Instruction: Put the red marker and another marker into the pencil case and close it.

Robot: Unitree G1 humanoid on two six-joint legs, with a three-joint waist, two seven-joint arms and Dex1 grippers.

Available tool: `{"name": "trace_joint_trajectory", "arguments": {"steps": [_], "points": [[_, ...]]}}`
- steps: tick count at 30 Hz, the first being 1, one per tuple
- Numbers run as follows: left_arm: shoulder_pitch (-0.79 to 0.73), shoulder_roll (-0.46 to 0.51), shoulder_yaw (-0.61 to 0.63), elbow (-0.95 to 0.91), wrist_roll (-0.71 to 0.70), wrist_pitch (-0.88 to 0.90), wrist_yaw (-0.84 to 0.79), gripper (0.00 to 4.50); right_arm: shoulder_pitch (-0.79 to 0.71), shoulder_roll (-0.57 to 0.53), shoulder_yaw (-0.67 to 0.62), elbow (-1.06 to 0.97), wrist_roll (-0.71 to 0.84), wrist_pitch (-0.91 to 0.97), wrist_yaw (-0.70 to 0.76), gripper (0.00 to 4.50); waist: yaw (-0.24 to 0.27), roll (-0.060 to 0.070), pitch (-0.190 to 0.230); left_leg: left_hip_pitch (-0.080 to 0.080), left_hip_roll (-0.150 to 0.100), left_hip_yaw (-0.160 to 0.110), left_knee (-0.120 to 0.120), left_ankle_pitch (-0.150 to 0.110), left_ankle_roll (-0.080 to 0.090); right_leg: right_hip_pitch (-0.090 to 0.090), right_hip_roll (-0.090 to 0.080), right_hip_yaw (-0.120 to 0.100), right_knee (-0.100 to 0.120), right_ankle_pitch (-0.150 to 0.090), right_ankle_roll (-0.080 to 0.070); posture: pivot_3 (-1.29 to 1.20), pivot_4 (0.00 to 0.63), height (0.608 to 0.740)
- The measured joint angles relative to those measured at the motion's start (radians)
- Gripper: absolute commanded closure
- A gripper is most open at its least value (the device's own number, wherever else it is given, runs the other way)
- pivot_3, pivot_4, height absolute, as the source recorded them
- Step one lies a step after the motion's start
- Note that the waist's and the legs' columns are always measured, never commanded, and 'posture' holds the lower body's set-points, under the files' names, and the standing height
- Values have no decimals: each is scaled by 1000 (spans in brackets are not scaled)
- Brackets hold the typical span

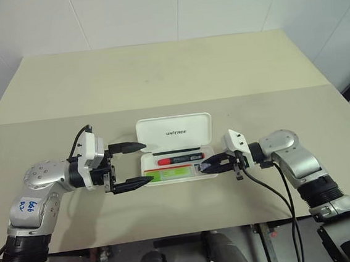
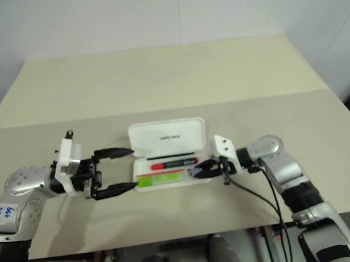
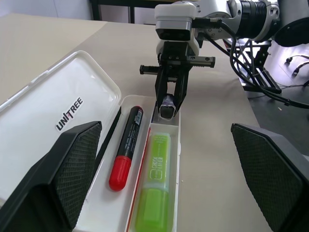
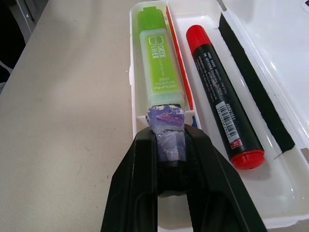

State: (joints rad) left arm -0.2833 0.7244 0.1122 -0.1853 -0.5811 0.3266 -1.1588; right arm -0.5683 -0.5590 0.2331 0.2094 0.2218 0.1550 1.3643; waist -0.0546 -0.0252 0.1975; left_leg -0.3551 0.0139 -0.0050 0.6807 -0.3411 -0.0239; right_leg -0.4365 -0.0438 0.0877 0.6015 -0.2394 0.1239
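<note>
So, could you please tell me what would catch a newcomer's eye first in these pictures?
The white pencil case lies open in the middle of the table, with the bright green marker in its front compartment and the red marker just behind it. The right gripper sits at the case's right end, jaws shut just past the green marker's end. The left gripper waits at the case's left end, jaws wide open.
</note>
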Motion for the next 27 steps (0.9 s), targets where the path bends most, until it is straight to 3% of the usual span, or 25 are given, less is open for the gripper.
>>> {"name": "trace_joint_trajectory", "arguments": {"steps": [9, 17, 21, 27], "points": [[-15, 2, 0, 0, 0, 0, 2, 0, -16, 1, 0, 31, -18, -46, 16, 109, -1, 0, 0, 0, 0, 0, 0, 0, 0, 0, 0, 0, 0, 0, 0, 0, 150, 740], [-16, 2, 0, 1, 0, 0, 8, 0, -23, -25, -64, -140, 76, 49, -6, 29, 2, 0, 0, -1, 0, -4, 0, 0, 0, -1, 0, 0, 1, 0, 0, 0, 150, 740], [-1, 2, 20, 1, 1, 0, 27, 0, 94, -102, -204, -290, 166, 112, -52, 29, 18, 0, 0, -2, 0, -7, -1, -1, 1, 0, 0, -2, -1, 0, 0, 0, 150, 740], [33, -2, 54, 6, 13, -17, 68, 0, 221, -160, -366, -328, 204, 113, -143, 29, 25, 0, 0, -2, 0, -2, -1, -1, 1, 0, 0, -1, -5, 0, 0, 0, 150, 740]]}}
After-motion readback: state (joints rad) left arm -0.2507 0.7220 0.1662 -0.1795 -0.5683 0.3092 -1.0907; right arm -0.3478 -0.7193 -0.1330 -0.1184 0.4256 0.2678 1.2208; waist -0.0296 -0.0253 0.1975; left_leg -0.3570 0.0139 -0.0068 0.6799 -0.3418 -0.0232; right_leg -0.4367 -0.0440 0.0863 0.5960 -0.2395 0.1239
